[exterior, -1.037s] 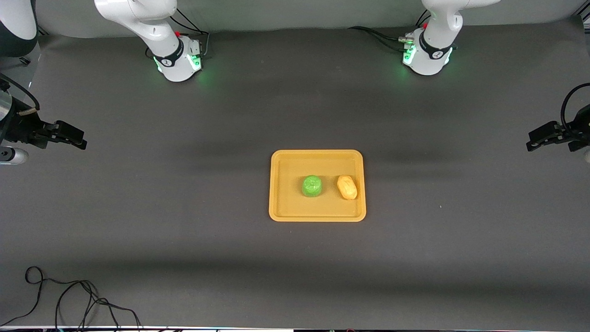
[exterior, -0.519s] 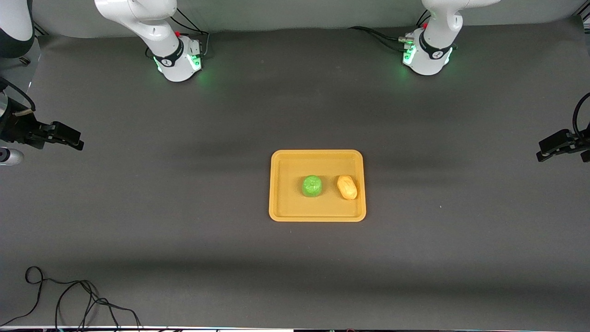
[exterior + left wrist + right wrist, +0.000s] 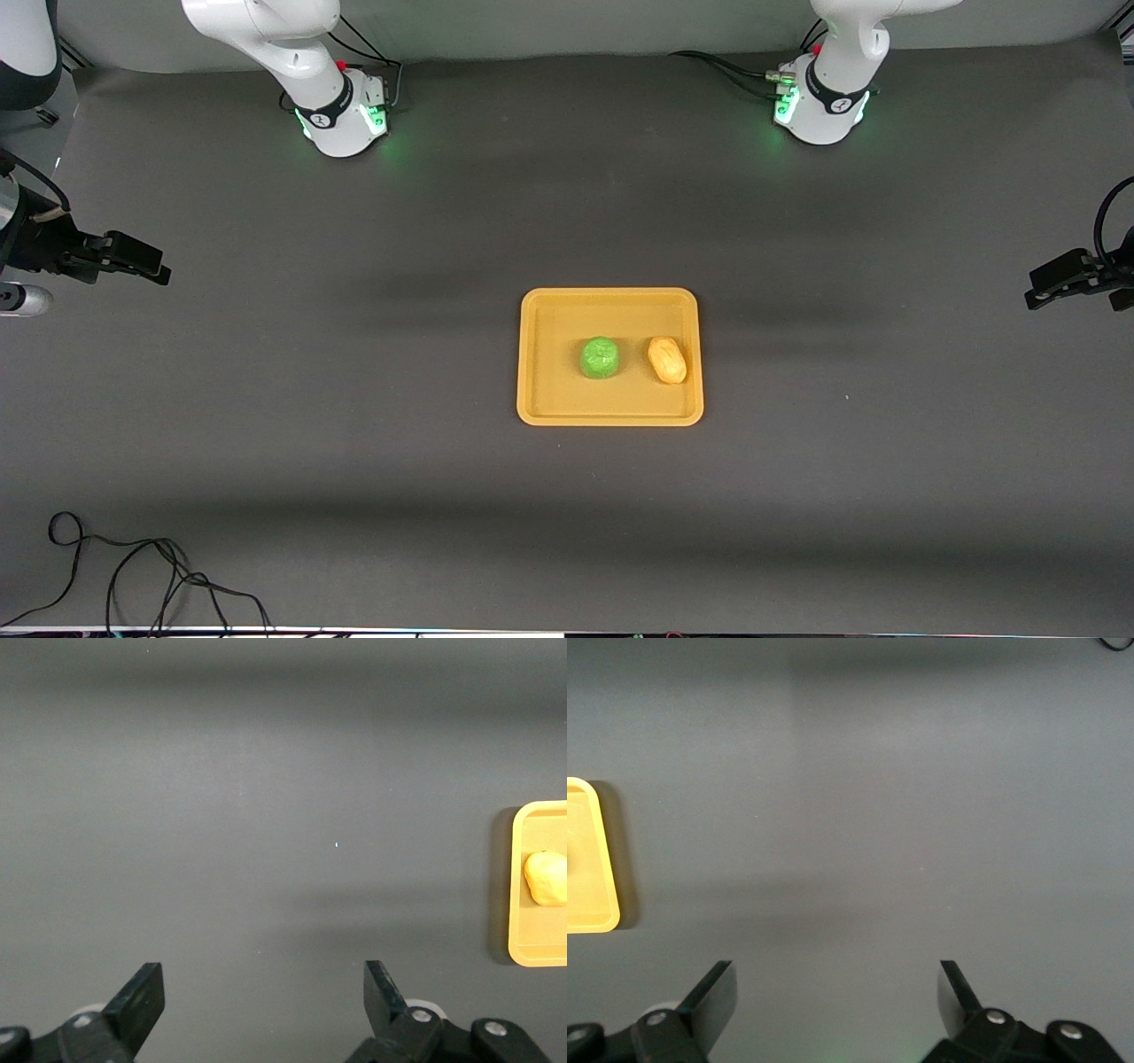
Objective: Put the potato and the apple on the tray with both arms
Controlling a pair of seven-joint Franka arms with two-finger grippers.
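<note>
The orange-yellow tray (image 3: 549,403) lies in the middle of the table. On it sit the green apple (image 3: 600,357) and, beside it toward the left arm's end, the yellow-tan potato (image 3: 667,360). My left gripper (image 3: 1038,291) hangs open over bare mat at the left arm's end of the table, nothing between its fingers. The left wrist view catches the tray's (image 3: 519,895) edge and part of the potato (image 3: 546,878). My right gripper (image 3: 156,268) hangs open and empty over bare mat at the right arm's end. The right wrist view shows only a corner of the tray (image 3: 594,877).
A dark grey mat covers the table. A loose black cable (image 3: 133,576) lies near the front edge toward the right arm's end. Both arm bases (image 3: 341,115) (image 3: 819,111) stand at the back with green lights on.
Both grippers have barely moved and are still out at their own ends of the table. Apple, potato and tray have not moved.
</note>
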